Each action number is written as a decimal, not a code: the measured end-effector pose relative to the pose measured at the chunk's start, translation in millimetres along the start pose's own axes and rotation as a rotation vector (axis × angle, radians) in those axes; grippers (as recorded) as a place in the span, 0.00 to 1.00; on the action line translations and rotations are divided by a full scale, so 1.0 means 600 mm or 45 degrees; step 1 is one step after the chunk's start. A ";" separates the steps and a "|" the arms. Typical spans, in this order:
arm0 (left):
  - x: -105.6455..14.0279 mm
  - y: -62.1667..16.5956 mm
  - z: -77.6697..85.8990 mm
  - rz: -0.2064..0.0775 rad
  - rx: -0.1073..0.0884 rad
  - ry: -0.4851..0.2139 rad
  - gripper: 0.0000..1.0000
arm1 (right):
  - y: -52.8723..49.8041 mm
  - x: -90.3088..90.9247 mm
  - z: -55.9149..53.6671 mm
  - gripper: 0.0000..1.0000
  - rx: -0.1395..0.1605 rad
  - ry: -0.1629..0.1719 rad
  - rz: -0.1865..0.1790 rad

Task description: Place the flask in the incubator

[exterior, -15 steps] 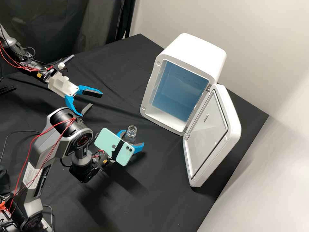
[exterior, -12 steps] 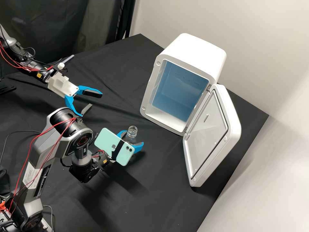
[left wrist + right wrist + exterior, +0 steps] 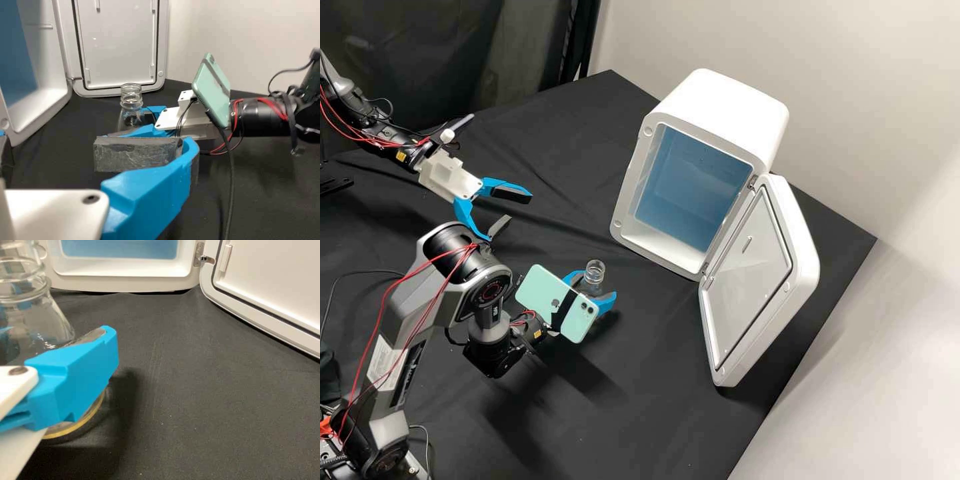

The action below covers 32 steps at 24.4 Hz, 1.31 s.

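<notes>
A small clear glass flask stands upright on the black bench in front of the white incubator, whose door hangs wide open on the right, showing a blue inside. My right gripper is open, with a blue finger on either side of the flask low down. In the right wrist view the flask sits right beside one finger. My left gripper hovers open and empty, farther back left. From the left wrist view the flask stands beyond my left gripper.
A mint-green phone is strapped to the right wrist. Red cables run along both arms. The bench's right edge lies just past the open door, with a pale wall behind. Bare black cloth stretches between flask and incubator.
The right gripper's near finger has crept slightly inward toward the flask. The flask, the incubator and the left arm have not moved.
</notes>
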 end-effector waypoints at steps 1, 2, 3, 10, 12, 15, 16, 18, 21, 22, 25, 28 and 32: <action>0.000 -0.002 0.002 -0.016 -0.043 -0.021 1.00 | 0.000 0.000 0.000 0.00 0.000 0.000 0.000; -0.001 -0.003 0.003 -0.032 -0.065 -0.039 1.00 | 0.000 0.000 0.000 0.00 0.000 0.000 0.000; -0.001 -0.004 0.004 -0.043 -0.078 -0.051 1.00 | 0.000 0.000 0.000 0.00 0.000 0.000 0.000; -0.006 -0.001 -0.013 -0.052 -0.151 -0.035 1.00 | -0.002 0.000 -0.003 0.00 -0.001 0.005 -0.004; -0.009 0.003 -0.016 -0.039 -0.151 -0.025 1.00 | -0.002 0.000 -0.003 0.00 -0.001 0.005 -0.004; -0.014 0.011 -0.017 -0.016 -0.135 -0.022 1.00 | -0.003 0.000 -0.004 0.00 -0.001 0.006 -0.005; -0.015 0.013 -0.016 -0.011 -0.123 -0.023 1.00 | -0.003 0.000 -0.004 0.00 -0.001 0.006 -0.005; -0.019 0.019 -0.014 0.008 -0.093 -0.026 1.00 | -0.003 0.000 -0.004 0.00 -0.001 0.006 -0.005; -0.023 0.024 -0.021 0.024 -0.069 -0.005 1.00 | -0.003 0.000 -0.004 0.00 -0.001 0.006 -0.005; -0.023 0.025 -0.024 0.027 -0.071 0.002 1.00 | -0.003 0.000 -0.004 0.00 -0.001 0.006 -0.005; -0.027 0.029 -0.037 0.042 -0.078 0.035 1.00 | -0.004 0.001 -0.005 0.00 0.000 0.006 -0.004; -0.030 0.035 -0.046 0.059 -0.081 0.060 1.00 | -0.007 0.001 -0.008 0.00 -0.003 0.014 -0.011; -0.032 0.041 -0.049 0.077 -0.077 0.067 1.00 | -0.007 0.001 -0.009 0.00 -0.004 0.017 -0.013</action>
